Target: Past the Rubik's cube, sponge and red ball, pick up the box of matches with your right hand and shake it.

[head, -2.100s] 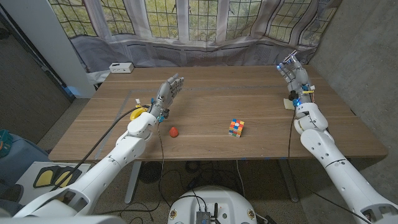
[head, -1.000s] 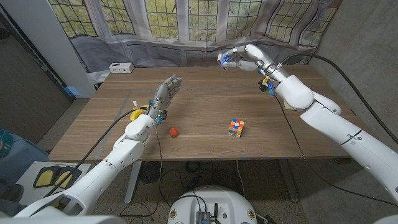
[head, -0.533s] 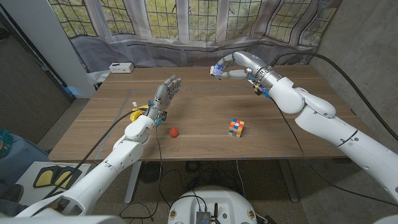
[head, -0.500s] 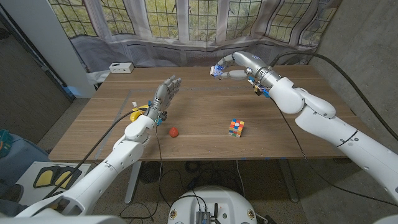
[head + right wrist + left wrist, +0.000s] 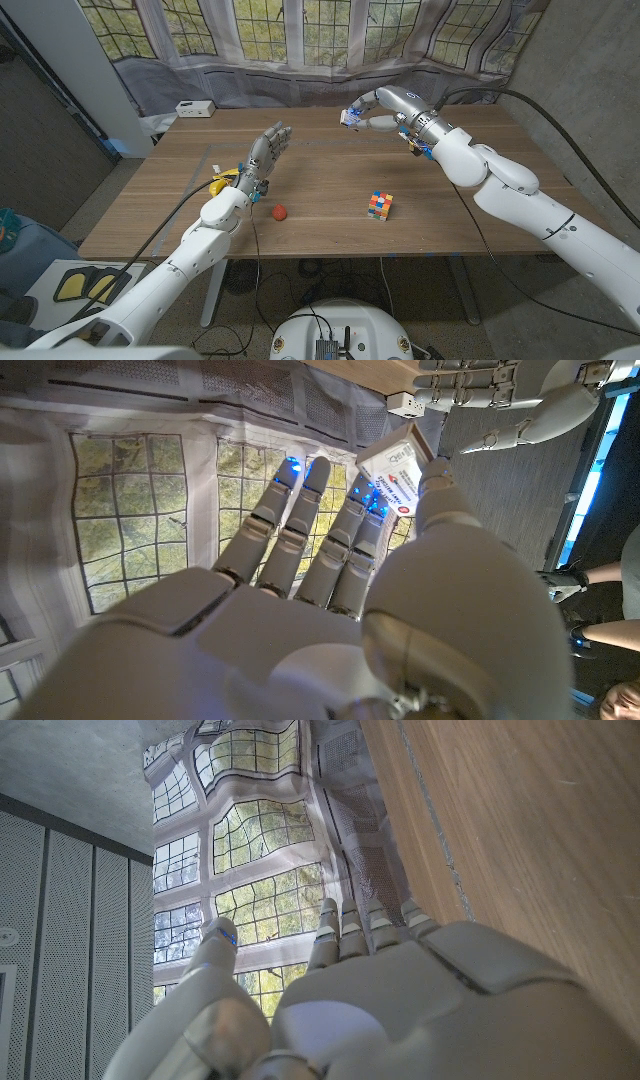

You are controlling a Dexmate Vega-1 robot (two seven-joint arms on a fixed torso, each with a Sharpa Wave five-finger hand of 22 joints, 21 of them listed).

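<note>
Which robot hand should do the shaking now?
The right hand. It already pinches the box of matches up off the table. The left hand holds nothing, fingers up, farther off.

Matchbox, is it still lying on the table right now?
No, the box of matches is pinched in the fingers of the right hand, raised above the far side of the wooden table.

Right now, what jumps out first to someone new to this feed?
The right hand raised over the table's far side, pinching the box of matches clear of the wood. Next, the bright Rubik's cube at the table's middle and the red ball to its left. The left hand stands open, holding nothing.
</note>
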